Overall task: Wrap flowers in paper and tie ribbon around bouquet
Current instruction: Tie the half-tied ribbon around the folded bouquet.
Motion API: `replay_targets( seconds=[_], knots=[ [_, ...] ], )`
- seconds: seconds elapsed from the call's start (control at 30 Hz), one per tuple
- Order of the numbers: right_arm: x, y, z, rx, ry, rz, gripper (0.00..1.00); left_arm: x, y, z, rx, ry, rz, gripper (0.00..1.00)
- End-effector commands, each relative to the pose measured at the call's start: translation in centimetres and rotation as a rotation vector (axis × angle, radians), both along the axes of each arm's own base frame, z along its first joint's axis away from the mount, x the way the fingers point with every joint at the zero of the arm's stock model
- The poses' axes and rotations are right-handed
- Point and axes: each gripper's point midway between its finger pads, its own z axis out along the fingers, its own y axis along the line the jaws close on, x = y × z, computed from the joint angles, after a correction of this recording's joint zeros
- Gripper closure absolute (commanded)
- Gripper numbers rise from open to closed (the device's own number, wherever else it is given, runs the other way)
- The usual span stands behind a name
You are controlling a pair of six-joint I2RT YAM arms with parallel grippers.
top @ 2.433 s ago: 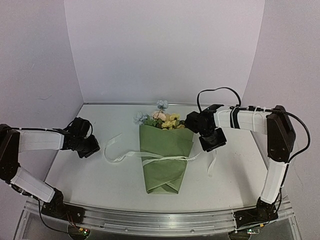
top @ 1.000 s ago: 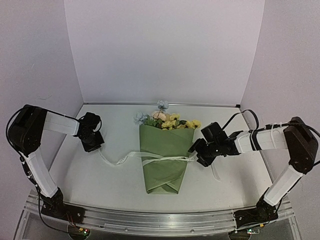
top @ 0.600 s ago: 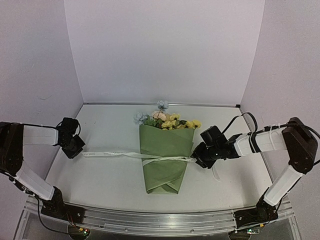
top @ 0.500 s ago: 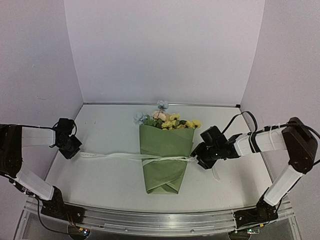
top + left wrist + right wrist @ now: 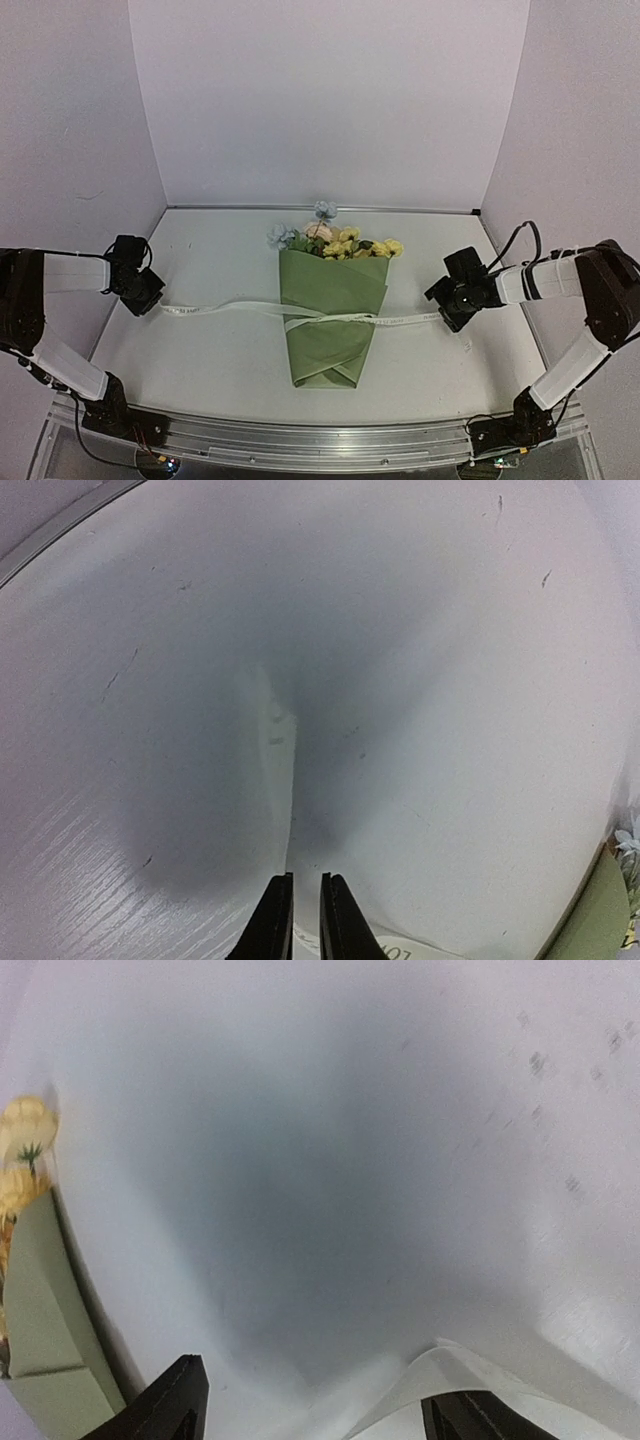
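Faint print ran along the cream ribbon. Only a fragment beside the left claw, seemingly "LO", could be read, in the left wrist view. The bouquet lay mid-worktop: a cone of olive-green paper, narrow end toward the front edge, with pale blue, pink and yellow flowers above its rim. The ribbon crossed its waist and stretched out to both sides. The left claw's fingers stood nearly together with the ribbon at the slit; whether they pinched it I could not tell. The right claw was spread wide, the ribbon lying loose between its fingers.
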Motion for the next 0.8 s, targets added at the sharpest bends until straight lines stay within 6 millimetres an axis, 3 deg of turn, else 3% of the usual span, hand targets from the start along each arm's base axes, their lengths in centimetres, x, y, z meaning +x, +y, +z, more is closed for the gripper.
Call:
replay_targets(
  seconds=[0.0, 0.1, 0.23, 0.37, 0.53, 0.77],
  knots=[
    [0.0, -4.2, 1.5, -0.106, 0.012, -0.016, 0.24, 1.2, 0.1, 1.0, -0.011, -0.045, -0.017, 0.82],
    [0.5, -4.0, 3.7, -0.116, -0.009, 0.015, 0.22, 1.1, 0.3, 1.3, -0.013, -0.048, -0.013, 0.57],
    [-0.8, -3.4, 4.6, -0.054, -0.020, 0.025, 0.21, 1.1, 0.6, 3.0, -0.014, -0.074, -0.004, 0.31],
    [-2.7, -0.5, 5.4, 0.006, -0.045, 0.067, 0.21, 1.2, 0.0, 5.7, -0.061, -0.125, -0.005, 0.20],
    [-4.5, 4.6, 6.1, 0.085, -0.065, 0.095, 0.24, 0.0, -4.2, 7.1, -0.291, -0.172, -0.007, 0.13],
    [-5.1, 9.7, 6.2, 0.185, -0.089, 0.086, 0.34, -2.3, -13.0, 7.2, -0.532, -0.163, -0.041, 0.13]
  ],
)
